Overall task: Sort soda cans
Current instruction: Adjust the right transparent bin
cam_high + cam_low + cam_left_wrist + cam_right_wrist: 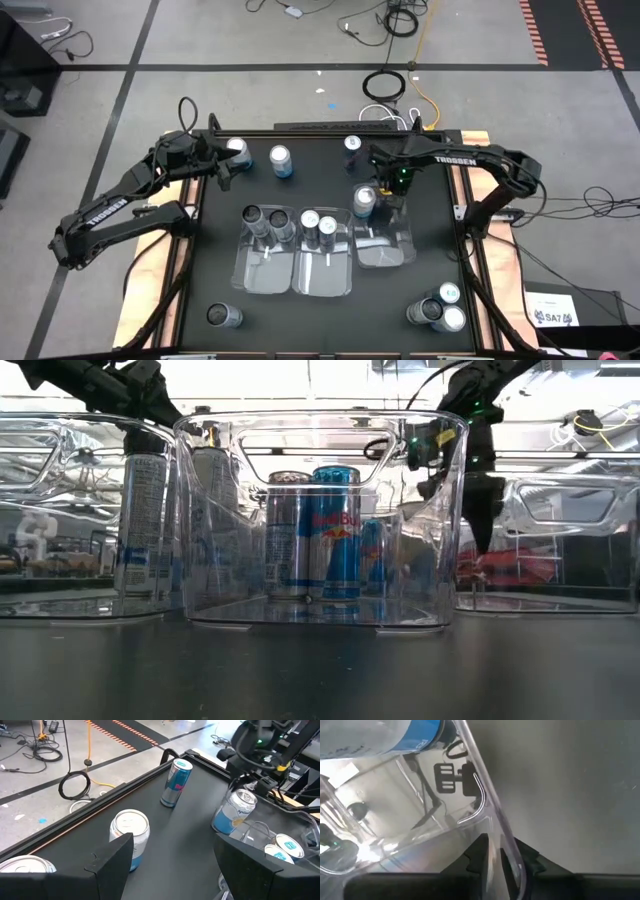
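Three clear bins sit side by side mid-table: the left bin point(262, 262) holds two dark cans point(266, 222), and the middle bin point(323, 268) holds two blue-and-white cans point(318, 225). A silver-and-blue can point(364, 200) stands at the right bin's point(390, 250) far end. My right gripper point(388, 200) points down beside that can, its fingers nearly together. My left gripper point(175, 870) is open near the table's far left corner. It hovers next to a silver can point(130, 837) and touches nothing. Two more cans point(281, 160) point(352, 145) stand along the far edge. My right gripper point(502, 857) comes from above with one finger on each side of the right bin's clear far wall point(495, 827), just below its rim. The wall runs between the fingertips. The bin rests flat on the table.
One dark can point(224, 316) stands near the table's near left corner. Three cans point(440, 308) are grouped at the near right corner. Bare black tabletop lies in front of the bins. Cables lie on the floor beyond the far edge.
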Controlling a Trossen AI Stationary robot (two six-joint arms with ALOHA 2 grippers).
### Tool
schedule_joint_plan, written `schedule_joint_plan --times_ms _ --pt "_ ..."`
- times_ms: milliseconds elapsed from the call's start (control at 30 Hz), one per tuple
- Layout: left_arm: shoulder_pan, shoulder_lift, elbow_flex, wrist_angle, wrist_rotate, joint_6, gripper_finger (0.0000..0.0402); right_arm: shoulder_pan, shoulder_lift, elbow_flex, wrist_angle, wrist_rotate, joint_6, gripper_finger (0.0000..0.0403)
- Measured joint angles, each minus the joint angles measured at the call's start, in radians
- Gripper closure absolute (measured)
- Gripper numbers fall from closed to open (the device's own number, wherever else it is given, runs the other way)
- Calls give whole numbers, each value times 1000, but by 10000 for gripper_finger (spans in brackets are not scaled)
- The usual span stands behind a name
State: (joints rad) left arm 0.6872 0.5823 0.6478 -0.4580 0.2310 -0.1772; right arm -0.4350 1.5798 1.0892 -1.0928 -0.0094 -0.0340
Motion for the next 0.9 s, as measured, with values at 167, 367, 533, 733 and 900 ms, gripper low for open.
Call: schedule_joint_plan --times_ms 167,367,533,733,900 --pt "0 0 0 0 0 0 117 43 -43 -33 -9 0 61 370" --pt "0 0 0 0 0 0 117 96 -71 -55 -30 -2 132 386" --pt "0 0 0 0 0 0 117 135 -96 -67 -48 -1 169 389" --pt "0 0 0 0 0 0 117 171 -116 -67 -95 2 232 390" --pt "0 0 0 0 0 0 117 191 -125 -67 -102 4 293 390"
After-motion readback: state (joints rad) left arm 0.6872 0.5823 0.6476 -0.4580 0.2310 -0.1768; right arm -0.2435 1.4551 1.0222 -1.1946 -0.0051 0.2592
